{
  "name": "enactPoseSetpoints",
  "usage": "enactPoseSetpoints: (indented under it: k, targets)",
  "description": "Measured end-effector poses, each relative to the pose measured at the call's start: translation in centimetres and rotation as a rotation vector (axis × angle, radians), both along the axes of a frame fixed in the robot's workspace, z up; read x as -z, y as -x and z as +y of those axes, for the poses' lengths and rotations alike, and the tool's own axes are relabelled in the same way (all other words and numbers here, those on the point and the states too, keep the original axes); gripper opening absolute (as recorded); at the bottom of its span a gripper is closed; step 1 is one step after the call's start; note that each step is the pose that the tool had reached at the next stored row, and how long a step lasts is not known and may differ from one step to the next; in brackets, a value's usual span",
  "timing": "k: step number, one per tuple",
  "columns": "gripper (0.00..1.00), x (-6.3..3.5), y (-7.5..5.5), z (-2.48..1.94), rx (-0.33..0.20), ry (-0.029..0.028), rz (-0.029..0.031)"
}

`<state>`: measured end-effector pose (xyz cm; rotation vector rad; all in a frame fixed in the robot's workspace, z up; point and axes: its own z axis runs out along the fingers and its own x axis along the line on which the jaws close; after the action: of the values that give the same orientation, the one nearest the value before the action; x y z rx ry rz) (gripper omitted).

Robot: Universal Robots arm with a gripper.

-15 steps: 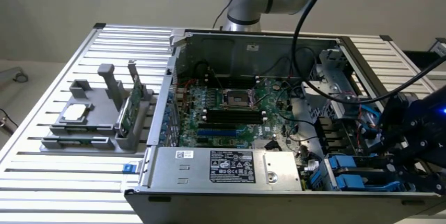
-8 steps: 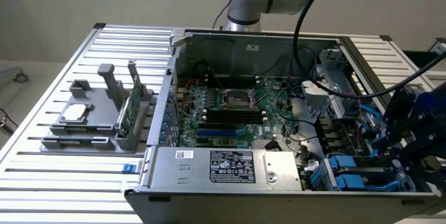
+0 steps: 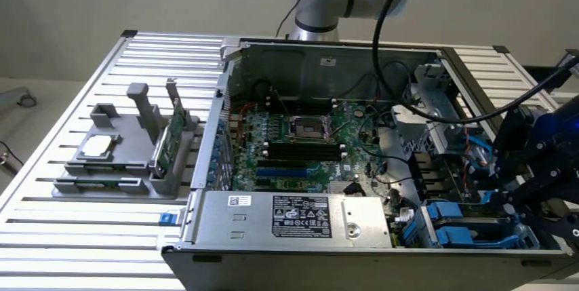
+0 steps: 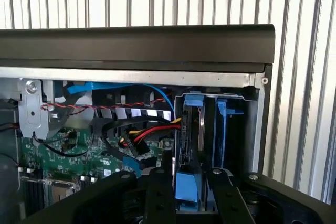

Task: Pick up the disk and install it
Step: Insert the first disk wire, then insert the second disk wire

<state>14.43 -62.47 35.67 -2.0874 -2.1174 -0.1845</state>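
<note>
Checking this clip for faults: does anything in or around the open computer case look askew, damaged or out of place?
Nothing stands out. The gripper sits over the drive bay with a blue-railed piece between its fingers. The green circuit card stands upright in its holder beside the case.

Black fingers (image 4: pixel 160 195) flank the disk's (image 4: pixel 187 188) blue rail, above a green motherboard (image 3: pixel 299 142), inside a grey case (image 3: pixel 271 220) on the silver ribbed tabletop (image 3: pixel 72 237).
</note>
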Motion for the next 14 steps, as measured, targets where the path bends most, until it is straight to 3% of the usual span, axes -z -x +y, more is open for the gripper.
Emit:
enactPoseSetpoints:
  k: [5, 14]
  targets:
    - [0.31, -0.15, 1.4, -0.04, 0.0, 0.0, 0.0]
    - [0.31, -0.16, 1.6, -0.04, 0.0, -0.0001, 0.0]
